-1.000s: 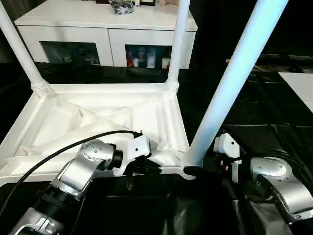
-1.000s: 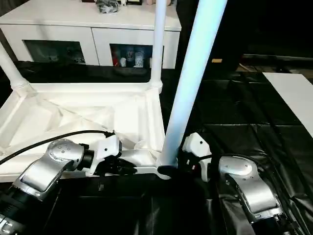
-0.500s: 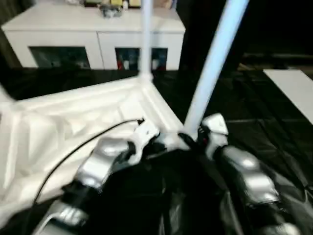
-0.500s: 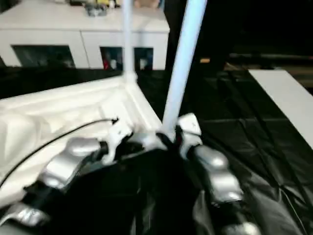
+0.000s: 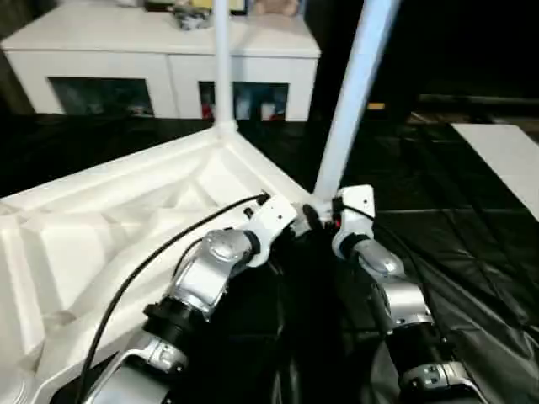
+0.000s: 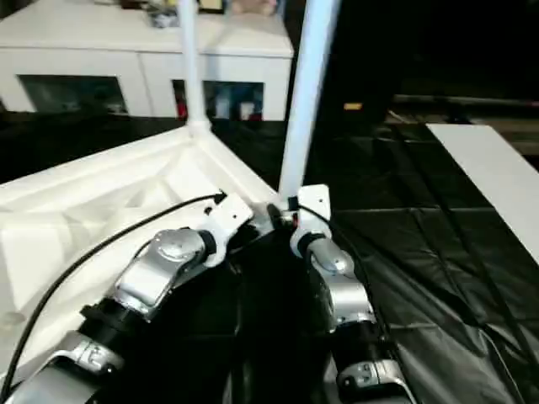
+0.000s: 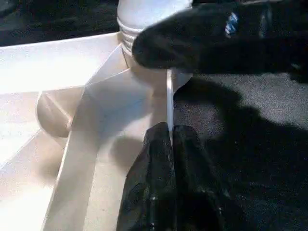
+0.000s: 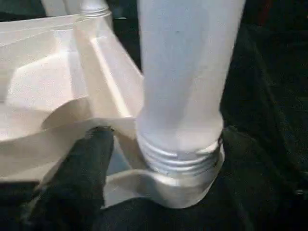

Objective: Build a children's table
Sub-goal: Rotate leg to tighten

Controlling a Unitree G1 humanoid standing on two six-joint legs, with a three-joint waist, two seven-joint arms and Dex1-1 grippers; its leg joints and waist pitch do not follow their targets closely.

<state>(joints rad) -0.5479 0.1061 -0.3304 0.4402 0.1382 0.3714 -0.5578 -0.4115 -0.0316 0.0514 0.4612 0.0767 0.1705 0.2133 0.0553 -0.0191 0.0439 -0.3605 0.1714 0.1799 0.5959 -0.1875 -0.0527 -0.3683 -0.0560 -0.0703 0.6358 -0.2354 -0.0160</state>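
Left gripper (image 7: 169, 139) clamped on tabletop (image 5: 126, 227) rim; right gripper (image 5: 324, 220) at leg (image 5: 349, 93) base, closure unclear.

The floor (image 5: 455, 244) is covered in black sheeting — creased and faintly glossy. Directly on it rests the tabletop (image 5: 126, 227), ribbed underside facing up, one corner pointing toward the robot. A flat white panel (image 5: 505, 156) lies on the sheeting well apart, off to the right. At the far edge stands the white cabinet (image 5: 168, 59) with dark glass doors — small items sit on its top, too blurred to identify.
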